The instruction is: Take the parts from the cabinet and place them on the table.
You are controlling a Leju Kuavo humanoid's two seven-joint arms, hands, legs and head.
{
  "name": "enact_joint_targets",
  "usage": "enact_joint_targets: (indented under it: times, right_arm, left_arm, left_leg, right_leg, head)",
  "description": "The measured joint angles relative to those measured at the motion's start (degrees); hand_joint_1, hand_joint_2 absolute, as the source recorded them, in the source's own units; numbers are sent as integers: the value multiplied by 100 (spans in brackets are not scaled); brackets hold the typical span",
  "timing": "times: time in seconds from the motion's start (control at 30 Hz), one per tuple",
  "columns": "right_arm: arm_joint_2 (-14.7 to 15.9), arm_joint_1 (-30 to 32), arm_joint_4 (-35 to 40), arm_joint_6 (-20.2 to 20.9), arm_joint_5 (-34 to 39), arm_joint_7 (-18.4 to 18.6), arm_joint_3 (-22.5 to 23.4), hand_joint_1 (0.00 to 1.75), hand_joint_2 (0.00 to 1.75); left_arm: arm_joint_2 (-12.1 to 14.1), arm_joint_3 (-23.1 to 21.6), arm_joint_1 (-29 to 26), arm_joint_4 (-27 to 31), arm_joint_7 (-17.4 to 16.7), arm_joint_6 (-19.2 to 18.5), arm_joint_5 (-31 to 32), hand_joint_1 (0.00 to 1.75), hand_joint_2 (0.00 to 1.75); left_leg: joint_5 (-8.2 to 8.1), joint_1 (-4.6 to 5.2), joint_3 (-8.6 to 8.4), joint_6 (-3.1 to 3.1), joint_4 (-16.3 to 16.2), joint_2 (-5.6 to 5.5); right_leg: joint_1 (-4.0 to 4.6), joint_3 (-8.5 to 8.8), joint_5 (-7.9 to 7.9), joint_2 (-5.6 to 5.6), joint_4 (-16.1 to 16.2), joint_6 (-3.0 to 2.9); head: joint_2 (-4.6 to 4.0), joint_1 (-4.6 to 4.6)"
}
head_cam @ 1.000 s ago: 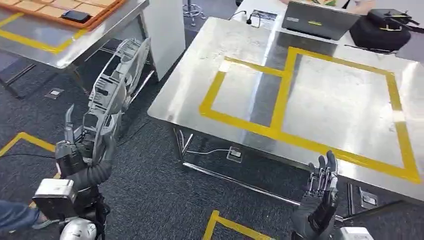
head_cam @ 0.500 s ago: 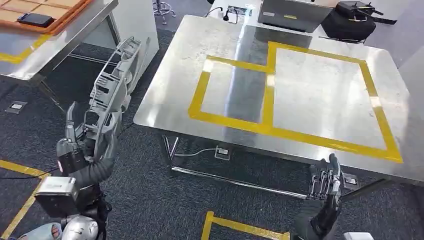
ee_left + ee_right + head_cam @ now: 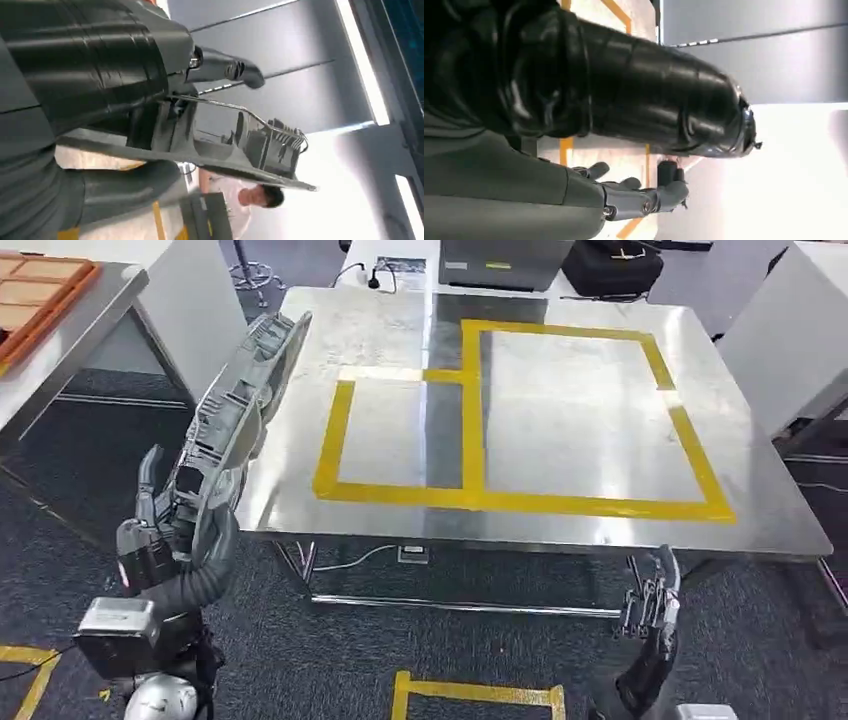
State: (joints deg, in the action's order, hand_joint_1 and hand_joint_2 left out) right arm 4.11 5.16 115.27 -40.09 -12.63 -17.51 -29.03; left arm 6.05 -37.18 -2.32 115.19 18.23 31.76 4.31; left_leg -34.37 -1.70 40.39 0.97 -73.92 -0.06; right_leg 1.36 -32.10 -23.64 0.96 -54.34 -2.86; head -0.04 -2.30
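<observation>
My left hand (image 3: 160,540) grips the lower end of a long grey ribbed plastic part (image 3: 232,420), which stands up tilted, its top end leaning over the left edge of the steel table (image 3: 570,510). The left wrist view has the same part (image 3: 260,145) sticking out past my left hand (image 3: 165,115), whose fingers (image 3: 222,70) curl around it. Yellow tape rectangles (image 3: 470,490) mark the tabletop. Lower right, in front of the table's near edge, my right hand (image 3: 650,595) is raised with fingers straight and nothing in it; the right wrist view shows its fingers (image 3: 644,197) extended.
A second steel table with an orange tray (image 3: 40,300) stands at the far left. A laptop (image 3: 505,260) and a black bag (image 3: 625,265) lie beyond the table's far edge. A white cabinet (image 3: 790,330) stands at the right. A person (image 3: 240,200) appears in the left wrist view.
The camera has turned, so the table now lies squarely ahead and nearer. The part stays in my left hand, its top now over the table's left edge. My right hand remains raised.
</observation>
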Motion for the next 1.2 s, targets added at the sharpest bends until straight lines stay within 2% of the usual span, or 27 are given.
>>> enact_joint_targets:
  times: [0.03,0.07,0.13,0.17,0.2,0.23,0.3,0.37,0.4,0.43,0.5,0.53,0.57,0.63,0.67,0.7,0.73,0.8,0.83,0.87,0.9,0.97,1.03,1.07,1.1,1.17,1.2]
  right_arm:
    - [0,2,-4,0,-11,17,2,0,0]
    - [-4,5,-7,0,-11,26,2,0,0]
    - [-13,8,-7,0,-17,31,2,0,0]
    - [-13,12,-7,0,-20,33,2,0,0]
    - [-15,3,-7,0,-17,40,4,0,0]
    - [-17,14,-7,0,-22,42,7,0,0]
    - [-17,34,-7,0,-26,42,11,0,0]
    - [-17,27,-4,0,-26,42,28,0,0]
    - [-17,20,-4,0,-26,42,35,0,0]
    - [-17,22,-4,0,-26,42,39,0,0]
    - [-17,37,-7,0,-26,42,55,0,0]
    - [-17,39,-7,-2,-26,42,66,0,0]
    - [-17,38,-7,0,-26,42,72,0,0]
    - [-17,37,-7,0,-26,42,74,0,0]
    - [-17,33,-7,0,-28,42,74,0,0]
    - [-17,26,-7,0,-28,50,74,0,0]
    - [-20,23,-4,-2,-37,50,74,0,0]
    - [-20,31,-4,0,-44,70,76,0,0]
    - [-22,29,0,0,-55,74,77,0,0]
    - [-33,41,4,0,-68,85,79,0,0]
    - [-42,30,2,0,-79,85,81,0,0]
    - [-55,20,-4,0,-83,103,83,0,0]
    - [-55,39,-13,0,-85,109,83,0,0]
    - [-55,40,-15,0,-85,109,83,0,0]
    - [-55,39,-15,0,-85,109,83,0,0]
    - [-59,38,-17,0,-85,109,83,0,0]
    - [-59,40,-17,0,-85,109,85,0,0]
  left_arm:
    - [4,2,-7,0,-6,4,2,175,175]
    - [4,2,-23,-2,-11,4,2,175,175]
    - [4,-2,-33,0,-15,4,4,175,175]
    - [7,-4,-27,-4,-11,4,7,175,175]
    - [7,-11,-16,9,-2,2,13,175,175]
    - [4,-13,-14,17,-4,0,15,175,175]
    - [11,-4,-20,13,-11,7,17,175,175]
    - [9,0,-21,15,-15,7,17,175,175]
    - [7,2,-20,15,-15,7,17,175,175]
    - [7,2,-16,15,-11,7,17,175,175]
    - [9,4,-18,15,-11,7,17,175,175]
    - [9,4,-21,13,-13,4,17,175,175]
    - [9,4,-25,13,-15,4,17,175,175]
    - [7,4,-25,15,-15,4,17,175,175]
    - [4,4,-22,15,-15,4,20,175,175]
    - [2,7,-18,18,-15,7,22,175,175]
    - [2,7,-10,17,-15,9,24,175,175]
    - [2,9,-8,15,-20,13,24,175,175]
    - [2,9,-8,17,-24,13,24,175,175]
    - [4,4,-12,11,-37,9,24,175,175]
    - [7,2,-10,15,-46,11,26,175,175]
    - [6,-7,10,15,-55,13,28,175,175]
    - [24,-2,3,13,-68,15,31,175,175]
    - [26,-2,-3,9,-79,15,28,175,175]
    - [26,-2,-6,0,-90,15,26,175,175]
    - [28,-2,-2,-2,-98,13,24,175,175]
    - [28,-4,10,-4,-98,13,22,175,175]
  left_leg:
    - [110,-11,114,25,-43,3]
    - [353,-27,71,51,201,5]
    - [942,-78,-288,121,1133,7]
    - [833,-83,-386,155,1291,-16]
    - [778,-74,-475,87,1353,-48]
    - [776,-59,-438,13,1291,-43]
    - [771,-38,-425,-43,1290,-46]
    - [758,-84,-470,-101,1317,-46]
    - [751,-86,-489,-124,1327,-47]
    - [746,-84,-497,-131,1333,-47]
    - [725,-79,-499,-148,1333,-43]
    - [716,-78,-510,-150,1333,-43]
    - [704,-76,-526,-147,1333,-44]
    - [679,-69,-582,-134,1342,-50]
    - [671,-77,-600,-131,1360,-50]
    - [681,-64,-609,-111,1395,-50]
    - [695,-73,-594,-77,1413,-48]
    - [719,-92,-608,0,1464,-37]
    - [725,-79,-653,46,1510,-33]
    - [682,-92,-620,48,1462,26]
    - [582,-50,-558,49,1290,20]
    - [199,-19,-104,49,420,12]
    - [97,-12,227,53,-133,11]
    - [220,-11,231,43,-76,12]
    - [449,-11,103,33,234,12]
    - [909,-12,-372,16,1184,14]
    - [739,-1,-485,-13,1360,12]
  right_leg:
    - [-20,8,-36,-60,-37,38]
    - [-48,19,-86,-113,-89,88]
    - [-112,17,-228,-190,-278,197]
    - [-115,-22,-318,-212,-394,264]
    - [-84,-102,-399,-239,-540,321]
    - [-88,-123,-383,-244,-529,344]
    - [-104,-118,-379,-248,-521,372]
    - [-113,-222,-497,-200,-674,446]
    - [-129,-358,-643,-167,-980,480]
    - [-155,-601,-829,-153,-1452,508]
    - [-174,-1034,-1038,-148,-2208,531]
    - [-179,-1118,-984,-148,-2296,526]
    - [-179,-1076,-801,-148,-2118,510]
    - [-160,-662,-209,-148,-1122,426]
    - [-140,-478,-56,-146,-672,373]
    - [-123,-394,-183,-136,-595,355]
    - [-78,-298,-165,-136,-473,307]
    - [-57,-313,-178,-141,-482,283]
    - [-59,-266,-156,-144,-388,259]
    - [-144,-132,-91,-134,-220,256]
    - [-119,-54,-80,-141,-144,228]
    - [-89,-46,-84,-136,-157,197]
    - [-52,-51,-114,-137,-185,157]
    - [-43,-49,-132,-152,-206,156]
    - [-40,-49,-155,-163,-241,166]
    - [-43,-57,-234,-177,-352,203]
    - [-24,-90,-280,-177,-412,246]
  head:
    - [0,28]
    - [0,48]
    - [0,107]
    - [0,137]
    - [0,210]
    - [0,173]
    - [0,131]
    - [0,114]
    - [0,44]
    - [0,0]
    - [0,-39]
    - [0,-59]
    - [0,-76]
    - [0,-114]
    - [0,-131]
    - [0,-118]
    - [0,-135]
    - [0,-140]
    - [0,-144]
    - [0,-118]
    - [0,-70]
    - [0,40]
    - [0,101]
    - [0,125]
    - [0,144]
    - [0,188]
    - [0,201]
